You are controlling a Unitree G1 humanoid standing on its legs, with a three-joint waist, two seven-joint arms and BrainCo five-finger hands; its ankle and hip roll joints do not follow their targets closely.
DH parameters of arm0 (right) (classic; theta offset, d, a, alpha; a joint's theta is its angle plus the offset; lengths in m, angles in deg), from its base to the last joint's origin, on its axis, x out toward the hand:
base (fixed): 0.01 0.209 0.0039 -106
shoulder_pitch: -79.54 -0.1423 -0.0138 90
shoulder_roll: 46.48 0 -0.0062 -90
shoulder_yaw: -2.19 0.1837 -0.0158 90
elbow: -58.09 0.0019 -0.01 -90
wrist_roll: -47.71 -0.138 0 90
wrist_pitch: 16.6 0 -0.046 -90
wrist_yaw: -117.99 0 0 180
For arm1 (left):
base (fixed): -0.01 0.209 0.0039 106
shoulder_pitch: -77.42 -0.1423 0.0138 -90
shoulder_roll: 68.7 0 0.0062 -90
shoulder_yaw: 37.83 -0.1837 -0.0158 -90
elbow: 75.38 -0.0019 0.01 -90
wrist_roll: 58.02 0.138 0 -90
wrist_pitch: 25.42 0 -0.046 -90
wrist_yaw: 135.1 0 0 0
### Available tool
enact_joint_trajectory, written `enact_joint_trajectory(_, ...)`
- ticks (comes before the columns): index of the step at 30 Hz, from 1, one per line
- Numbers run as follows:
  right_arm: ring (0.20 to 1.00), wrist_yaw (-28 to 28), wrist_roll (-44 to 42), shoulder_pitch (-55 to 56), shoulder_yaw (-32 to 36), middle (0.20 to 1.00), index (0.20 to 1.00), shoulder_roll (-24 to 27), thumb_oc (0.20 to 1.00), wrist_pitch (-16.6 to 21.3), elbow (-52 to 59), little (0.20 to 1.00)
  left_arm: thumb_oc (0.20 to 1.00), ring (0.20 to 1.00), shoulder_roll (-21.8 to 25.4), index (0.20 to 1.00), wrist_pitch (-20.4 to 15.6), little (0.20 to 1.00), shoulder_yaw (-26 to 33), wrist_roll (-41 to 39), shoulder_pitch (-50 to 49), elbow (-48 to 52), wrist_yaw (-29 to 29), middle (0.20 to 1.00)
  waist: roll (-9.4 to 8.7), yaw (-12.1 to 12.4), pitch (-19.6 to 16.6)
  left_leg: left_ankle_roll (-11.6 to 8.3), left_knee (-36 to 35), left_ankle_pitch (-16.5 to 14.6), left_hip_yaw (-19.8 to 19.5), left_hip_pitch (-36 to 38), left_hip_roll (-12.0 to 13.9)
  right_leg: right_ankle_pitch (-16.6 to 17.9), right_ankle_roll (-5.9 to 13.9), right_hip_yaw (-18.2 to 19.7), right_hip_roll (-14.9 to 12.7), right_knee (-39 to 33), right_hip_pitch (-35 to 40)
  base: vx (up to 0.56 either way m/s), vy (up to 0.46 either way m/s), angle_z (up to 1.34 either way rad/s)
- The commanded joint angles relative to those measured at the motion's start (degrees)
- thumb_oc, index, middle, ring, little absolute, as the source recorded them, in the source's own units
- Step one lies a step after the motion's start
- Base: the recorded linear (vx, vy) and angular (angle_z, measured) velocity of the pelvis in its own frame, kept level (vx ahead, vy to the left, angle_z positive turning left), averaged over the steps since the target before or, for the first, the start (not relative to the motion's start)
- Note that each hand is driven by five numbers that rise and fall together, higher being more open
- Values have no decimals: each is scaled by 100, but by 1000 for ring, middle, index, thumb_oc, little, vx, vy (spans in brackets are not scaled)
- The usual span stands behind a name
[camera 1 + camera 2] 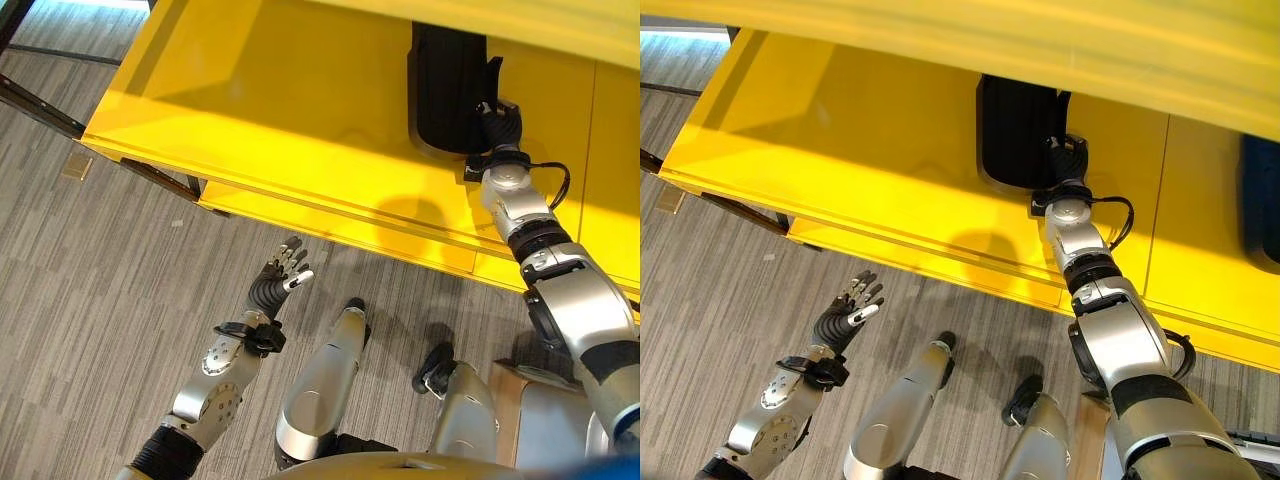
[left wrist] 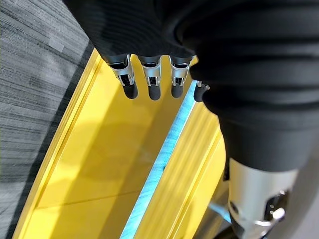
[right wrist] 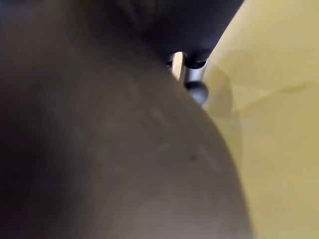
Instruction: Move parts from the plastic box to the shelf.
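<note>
The right hand (image 1: 497, 128) lies against the black part (image 1: 448, 85) on the yellow shelf (image 1: 300, 120), its fingers hidden behind the part. The part's top is hidden under the shelf's upper board. Another dark thing (image 1: 1262, 200) is cut off at the picture's edge.

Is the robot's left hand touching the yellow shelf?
No, the left robot hand hangs with relaxed fingers over the grey floor, apart from the yellow shelf.

No text, label, number or sign can be read.
</note>
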Motion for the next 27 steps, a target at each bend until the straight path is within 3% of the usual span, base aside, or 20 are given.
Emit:
enact_joint_trajectory(1, 200, 120, -447, -76, 152, 200, 200, 201, 200, 231, -268, 200, 1000, 1000, 188, 1000, -339, 1000, 27, -87, -46, 354, 13, 1000, 13, 27, -459, -193, -167, 28, -159, -50, 431, -51, 157, 203, -48, 399, 185, -12, 2, -5)
enact_joint_trajectory(4, 200, 194, -793, -185, 374, 200, 200, 330, 200, 309, -553, 200, 1000, 1000, 225, 1000, -359, 1000, -38, -135, -14, 385, 33, 1000, 51, 20, -443, -189, -149, 41, -158, -122, 419, -55, 151, 196, -43, 401, 127, 23, -6, 1)
enact_joint_trajectory(6, 200, 186, -885, -290, 381, 200, 200, 471, 200, 284, -774, 200, 1000, 1000, 252, 1000, -373, 1000, -65, -155, 0, 393, 47, 1000, 74, 32, -436, -182, -51, -150, -158, -113, 428, -222, 200, 247, -24, 497, 130, 27, -5, 3)
enact_joint_trajectory(7, 200, 167, -885, -309, 371, 200, 200, 521, 200, 265, -855, 200, 1000, 1000, 263, 1000, -370, 1000, -76, -153, 4, 398, 45, 1000, 92, 30, -416, -184, -101, 20, -162, -165, 409, -86, 152, 204, -41, 452, 82, -87, 38, 3)
enact_joint_trajectory(12, 200, 146, -854, -366, 311, 200, 200, 609, 200, 212, -1068, 200, 1000, 1000, 283, 1000, -403, 1000, -97, -170, 35, 402, 34, 1000, 118, 24, -394, -178, -78, 12, -139, -185, 413, -100, 146, 227, -34, 480, 49, -1, 4, -1)
enact_joint_trajectory(13, 200, 150, -827, -344, 303, 200, 200, 655, 200, 194, -1123, 200, 1000, 1000, 276, 1000, -404, 1000, -100, -182, 30, 406, 35, 1000, 102, 8, -400, -172, -12, -164, -129, -144, 429, -236, 197, 281, -21, 534, 82, 0, 0, 0)
enact_joint_trajectory(14, 200, 151, -815, -336, 308, 200, 200, 674, 200, 190, -1146, 200, 1000, 1000, 274, 1000, -406, 1000, -107, -171, 37, 410, 28, 1000, 116, 6, -378, -172, -68, 17, -128, -201, 405, -88, 148, 236, -44, 488, 28, 0, 0, 0)
enact_joint_trajectory(16, 200, 145, -792, -307, 298, 200, 200, 677, 200, 183, -1160, 200, 1000, 1000, 275, 1000, -415, 1000, -101, -173, 32, 408, 24, 1000, 119, 2, -368, -172, -51, 4, -118, -199, 406, -96, 148, 243, -46, 504, 29, -44, 18, 1)
enact_joint_trajectory(27, 200, 25, 20, 136, -125, 200, 200, 946, 200, 116, -993, 200, 1000, 1000, 260, 1000, -533, 1000, -14, -210, -51, 373, 0, 1000, -12, -221, -291, -197, -118, 52, -33, -171, 482, -37, 120, 320, -13, 469, -6, -4, 5, -1)
